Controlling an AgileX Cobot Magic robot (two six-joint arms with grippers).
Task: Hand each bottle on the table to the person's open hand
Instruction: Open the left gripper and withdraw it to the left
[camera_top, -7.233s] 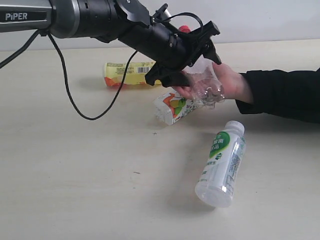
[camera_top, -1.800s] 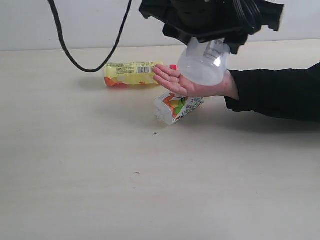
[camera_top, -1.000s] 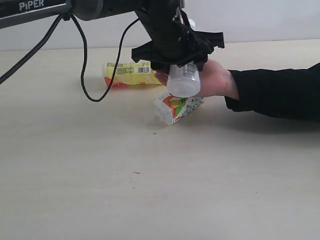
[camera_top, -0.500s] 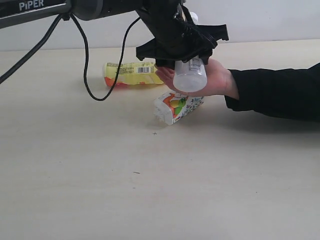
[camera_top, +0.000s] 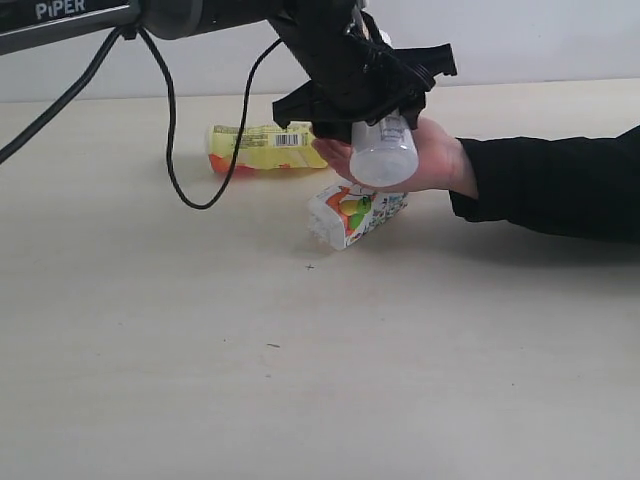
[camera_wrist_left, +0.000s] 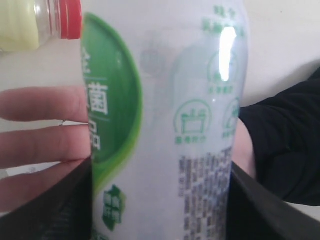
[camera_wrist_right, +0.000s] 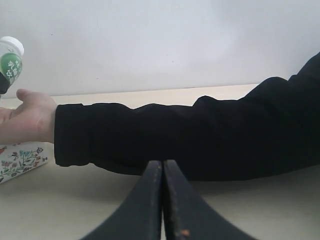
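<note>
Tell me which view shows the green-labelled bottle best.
Left wrist view: the bottle fills the frame, label print readable. The exterior view shows mainly its bare bottom end below the left gripper; the right wrist view catches only its cap end.

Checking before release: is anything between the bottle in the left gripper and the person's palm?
Nothing visible. The white-green bottle in the left gripper hangs at the open hand; the fruit-print carton lies below.

White-green label bottle; yellow bottle, red cap; fruit-print carton; black sleeve; beige table
</note>
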